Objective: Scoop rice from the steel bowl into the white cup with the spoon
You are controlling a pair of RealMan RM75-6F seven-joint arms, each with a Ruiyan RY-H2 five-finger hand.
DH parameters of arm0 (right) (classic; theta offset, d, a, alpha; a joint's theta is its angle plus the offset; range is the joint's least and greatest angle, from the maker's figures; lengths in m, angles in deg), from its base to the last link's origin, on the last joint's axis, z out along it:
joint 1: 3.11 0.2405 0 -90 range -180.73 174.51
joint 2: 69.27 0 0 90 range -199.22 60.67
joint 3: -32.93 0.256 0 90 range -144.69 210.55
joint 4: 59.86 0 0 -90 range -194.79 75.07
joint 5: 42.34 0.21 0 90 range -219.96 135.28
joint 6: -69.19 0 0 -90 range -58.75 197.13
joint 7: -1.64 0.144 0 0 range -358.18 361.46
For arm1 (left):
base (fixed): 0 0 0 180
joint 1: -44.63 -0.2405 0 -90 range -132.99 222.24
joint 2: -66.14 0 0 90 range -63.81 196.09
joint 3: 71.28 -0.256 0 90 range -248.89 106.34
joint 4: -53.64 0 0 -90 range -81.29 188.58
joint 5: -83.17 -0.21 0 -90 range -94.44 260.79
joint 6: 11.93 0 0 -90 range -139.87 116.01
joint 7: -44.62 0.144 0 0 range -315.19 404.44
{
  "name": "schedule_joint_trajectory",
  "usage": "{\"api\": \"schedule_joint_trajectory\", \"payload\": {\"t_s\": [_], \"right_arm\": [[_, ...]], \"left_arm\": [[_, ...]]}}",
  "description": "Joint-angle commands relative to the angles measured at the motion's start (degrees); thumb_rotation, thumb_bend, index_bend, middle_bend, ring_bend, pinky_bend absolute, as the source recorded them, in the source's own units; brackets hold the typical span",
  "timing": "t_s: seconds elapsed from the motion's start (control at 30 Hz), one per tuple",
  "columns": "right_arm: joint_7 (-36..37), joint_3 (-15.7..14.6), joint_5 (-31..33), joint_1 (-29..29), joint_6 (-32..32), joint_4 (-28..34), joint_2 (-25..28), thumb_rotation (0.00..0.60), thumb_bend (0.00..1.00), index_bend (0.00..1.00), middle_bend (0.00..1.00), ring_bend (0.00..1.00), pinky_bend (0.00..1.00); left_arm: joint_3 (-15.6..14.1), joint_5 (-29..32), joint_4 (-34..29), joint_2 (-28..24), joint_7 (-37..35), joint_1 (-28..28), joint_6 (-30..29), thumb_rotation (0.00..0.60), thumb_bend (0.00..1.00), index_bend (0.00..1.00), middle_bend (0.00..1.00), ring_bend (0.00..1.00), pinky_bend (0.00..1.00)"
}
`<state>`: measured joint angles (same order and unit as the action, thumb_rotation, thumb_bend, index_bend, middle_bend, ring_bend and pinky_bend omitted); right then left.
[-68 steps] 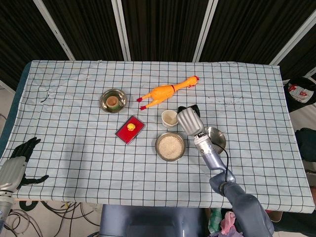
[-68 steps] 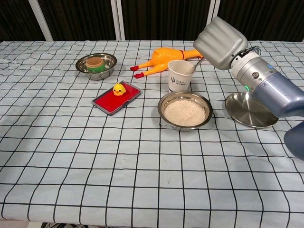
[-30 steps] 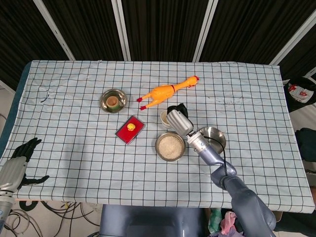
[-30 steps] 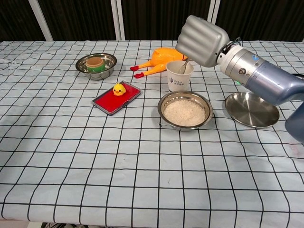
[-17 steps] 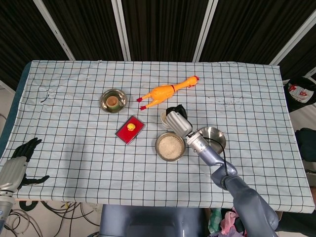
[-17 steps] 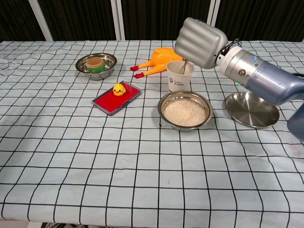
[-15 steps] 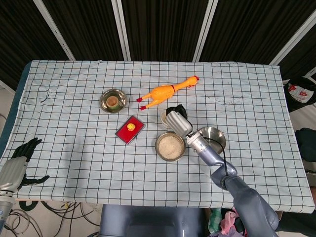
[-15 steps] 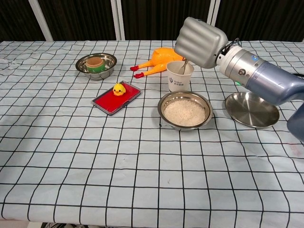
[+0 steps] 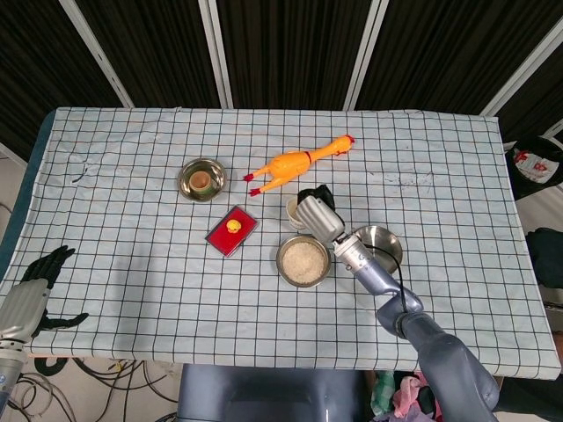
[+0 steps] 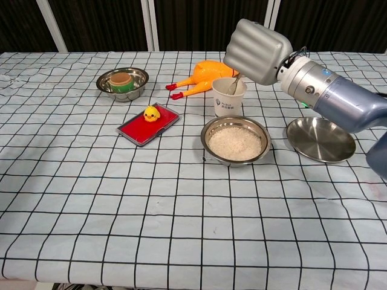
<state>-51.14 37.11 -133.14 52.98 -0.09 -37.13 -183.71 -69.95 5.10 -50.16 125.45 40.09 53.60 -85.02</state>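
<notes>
The right hand [image 10: 257, 51] grasps the spoon [image 10: 233, 86], its tip dipping into the white cup [image 10: 228, 97]. At the cup's six o'clock sits the steel bowl [image 10: 236, 140], full of white rice. The left hand [image 9: 35, 290] lies open.

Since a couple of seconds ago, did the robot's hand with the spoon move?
Yes. The right hand moved left, from beside the white cup to above it, and the spoon now dips into the cup.
</notes>
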Motion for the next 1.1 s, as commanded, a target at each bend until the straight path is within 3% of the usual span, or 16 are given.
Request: {"api": "schedule_joint_trajectory", "payload": {"t_s": [0.03,0.3,0.57,0.87,1.1], "right_arm": [[0.2,0.0,0.0,-0.2,-0.1,0.4,0.3,0.6,0.47,0.77,1.0,1.0,1.0],[0.5,1.0,0.8,-0.5,-0.9,1.7,0.7,0.6,0.47,0.77,1.0,1.0,1.0],[2.1,4.7,3.3,-1.2,-5.0,7.2,2.5,0.6,0.47,0.77,1.0,1.0,1.0],[1.7,8.5,6.2,-5.3,-11.4,22.1,9.4,0.6,0.47,0.77,1.0,1.0,1.0],[0.9,6.1,8.0,-12.8,-13.6,31.7,15.2,0.6,0.47,0.77,1.0,1.0,1.0]], "left_arm": [[0.0,0.0,0.0,0.0,0.0,0.0,0.0,0.6,0.02,0.0,0.0,0.0,0.0],[0.0,0.0,0.0,0.2,0.3,0.1,0.0,0.6,0.02,0.0,0.0,0.0,0.0],[-0.1,0.0,0.2,0.3,0.5,-0.1,-0.2,0.6,0.02,0.0,0.0,0.0,0.0],[-0.5,-1.2,0.1,0.5,0.8,-0.4,-1.1,0.6,0.02,0.0,0.0,0.0,0.0],[-1.0,-2.4,0.3,0.9,1.3,-0.8,-1.8,0.6,0.02,0.0,0.0,0.0,0.0]]}}
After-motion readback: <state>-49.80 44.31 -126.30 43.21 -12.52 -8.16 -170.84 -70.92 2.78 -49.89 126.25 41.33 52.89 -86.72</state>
